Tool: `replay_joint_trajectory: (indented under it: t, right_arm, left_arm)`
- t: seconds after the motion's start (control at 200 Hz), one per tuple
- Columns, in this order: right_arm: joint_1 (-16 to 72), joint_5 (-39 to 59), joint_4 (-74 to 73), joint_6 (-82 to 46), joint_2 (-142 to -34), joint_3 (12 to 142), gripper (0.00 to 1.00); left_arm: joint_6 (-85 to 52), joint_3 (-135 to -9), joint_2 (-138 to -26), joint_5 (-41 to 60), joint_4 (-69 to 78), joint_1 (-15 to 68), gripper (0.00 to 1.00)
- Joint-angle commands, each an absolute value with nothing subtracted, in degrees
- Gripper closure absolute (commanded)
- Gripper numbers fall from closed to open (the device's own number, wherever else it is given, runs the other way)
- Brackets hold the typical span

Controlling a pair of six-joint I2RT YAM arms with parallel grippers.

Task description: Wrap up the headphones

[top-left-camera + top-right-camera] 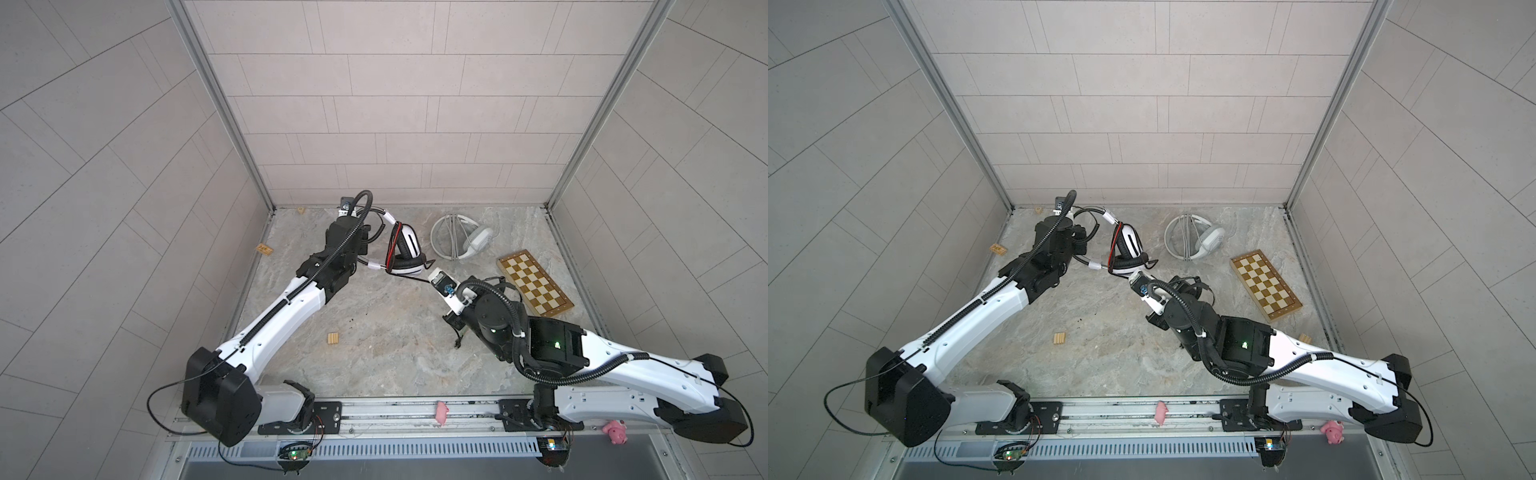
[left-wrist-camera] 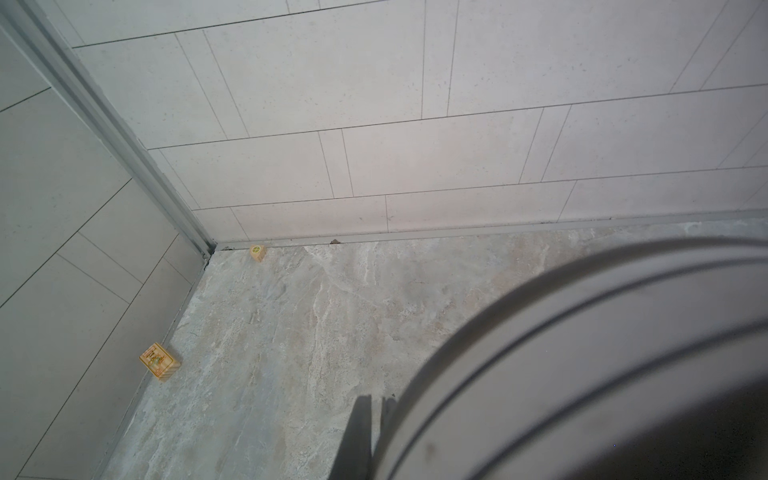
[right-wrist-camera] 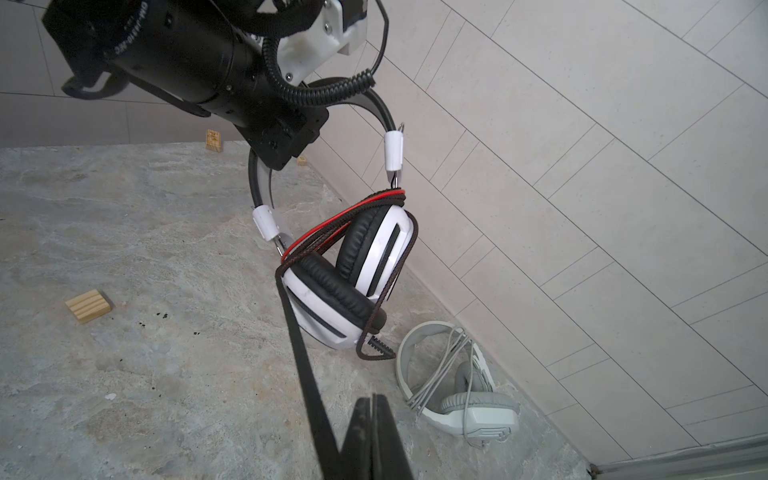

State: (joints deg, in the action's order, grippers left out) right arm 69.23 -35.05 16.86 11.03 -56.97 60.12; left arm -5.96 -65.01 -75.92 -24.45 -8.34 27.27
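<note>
The white headphones with black pads hang by their black headband from my left gripper, which is shut on the band; in the left wrist view that band fills the corner beside the closed fingertips. Red-and-black cable loops round both cups. One taut black cable strand runs down to my right gripper, which is shut; the strand meets the jaws' base beside one finger. In both top views the white headphones sit between the arms. The pale-grey headphones lie near the back wall, their cable bundled on them.
A folded chessboard lies at the right behind my right arm. Small wooden blocks sit at mid-table, by the left wall and in the back corner. Two pink toys rest on the front rail.
</note>
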Motion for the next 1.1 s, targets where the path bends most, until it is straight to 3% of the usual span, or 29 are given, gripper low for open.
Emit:
replay_joint_trajectory:
  t: [0.0,0.085,0.255,0.545,1.091]
  right_arm:
    - [68.04,-36.50,13.67,11.05,-54.75,59.60,0.99]
    - [66.07,-35.72,13.28,10.63,-54.59,59.12,0.99]
    - [61.77,-34.11,12.47,7.65,-52.94,56.51,0.99]
    - [53.94,-31.67,12.15,3.52,-50.41,54.69,0.99]
    - [42.98,-23.44,8.97,-2.10,-55.78,54.82,0.99]
  left_arm:
    - [-1.45,-68.10,-76.55,-25.18,-6.59,28.66,1.00]
    - [2.63,-68.28,-77.27,-19.13,-6.81,30.41,0.98]
    - [3.71,-69.19,-78.92,-17.87,-8.10,33.72,0.98]
    - [6.77,-70.15,-78.74,-5.78,-11.93,35.74,0.98]
    - [10.82,-72.86,-81.11,2.09,-17.73,38.82,0.98]
